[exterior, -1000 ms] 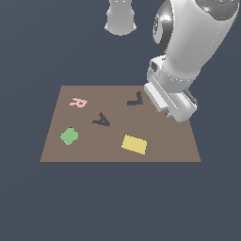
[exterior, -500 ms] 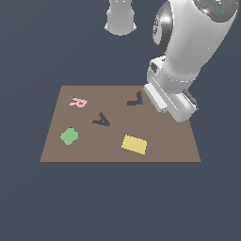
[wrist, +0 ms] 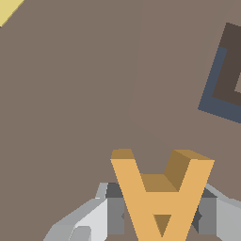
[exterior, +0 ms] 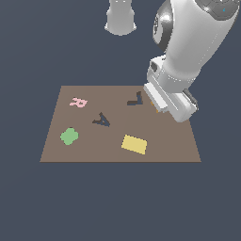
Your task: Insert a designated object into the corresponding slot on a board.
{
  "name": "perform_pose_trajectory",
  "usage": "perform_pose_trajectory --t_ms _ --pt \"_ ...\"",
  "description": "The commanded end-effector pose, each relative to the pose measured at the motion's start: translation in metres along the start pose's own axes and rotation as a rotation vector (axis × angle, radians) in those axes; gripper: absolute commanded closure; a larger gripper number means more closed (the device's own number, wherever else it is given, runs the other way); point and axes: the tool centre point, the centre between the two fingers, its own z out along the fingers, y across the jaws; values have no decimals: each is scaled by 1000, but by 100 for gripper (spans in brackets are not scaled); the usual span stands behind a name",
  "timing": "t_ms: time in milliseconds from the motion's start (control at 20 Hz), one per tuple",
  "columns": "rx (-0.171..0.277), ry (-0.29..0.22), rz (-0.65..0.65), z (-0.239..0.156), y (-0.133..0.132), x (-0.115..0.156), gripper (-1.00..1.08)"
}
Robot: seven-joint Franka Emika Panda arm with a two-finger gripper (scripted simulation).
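Observation:
In the wrist view the orange letter A block point(wrist: 160, 197) sits between my gripper's point(wrist: 159, 217) two fingers. One grey finger point(wrist: 110, 214) presses on one leg of the A and the other finger point(wrist: 209, 216) on the opposite leg, so the gripper is shut on it. In the exterior view the arm's hand point(exterior: 172, 99) covers the block over the board's point(exterior: 164, 141) far right part; only an orange sliver point(exterior: 154, 107) shows. The dark A-shaped slot point(exterior: 101, 120) lies near the board's middle, well to the exterior view's left of the hand.
A dark L-shaped recess point(exterior: 135, 100) point(wrist: 226, 75) lies just beside the hand. A pink R point(exterior: 78, 102), a green shape point(exterior: 69, 136) and a yellow rectangle point(exterior: 134, 144) point(wrist: 7, 9) rest on the board. The robot base point(exterior: 121, 16) stands behind it.

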Motion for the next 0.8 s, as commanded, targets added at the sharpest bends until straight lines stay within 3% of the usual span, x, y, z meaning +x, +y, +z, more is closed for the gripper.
perform_pose_trajectory --t_ms 0,350,750 --pt "0 0 16 0 -1 4 108" --pt "1 0 155 -1 -12 34 108" --pt "2 0 468 -4 -18 107 108"
